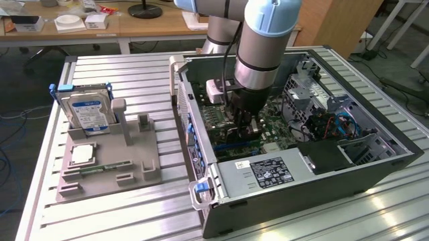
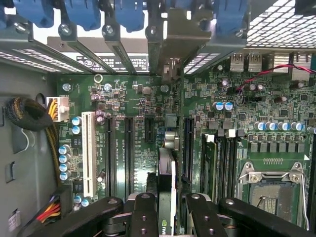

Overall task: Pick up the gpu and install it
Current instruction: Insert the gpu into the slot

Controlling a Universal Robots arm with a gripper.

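Observation:
In the wrist view the gpu [image 2: 167, 182] shows edge-on as a thin card with a dark cooler, standing upright over the green motherboard [image 2: 133, 98]. My gripper [image 2: 170, 217] is shut on it, one black finger [image 2: 144, 215] on each side. The card's silver bracket [image 2: 174, 42] reaches the case's rear slot openings. The card lines up between the long black expansion slots [image 2: 129, 148]; I cannot tell whether it sits in one. In the exterior view my gripper [image 1: 244, 130] is lowered inside the open computer case [image 1: 335, 175].
A grey fixture [image 1: 107, 160] at the exterior view's left holds a hard drive [image 1: 86, 108] and a memory stick [image 1: 106, 166]. Inside the case are the power supply [image 1: 268, 173], a drive cage [image 1: 308, 90], cables [image 2: 27, 113], memory slots [image 2: 222, 158] and the CPU socket [image 2: 269, 190].

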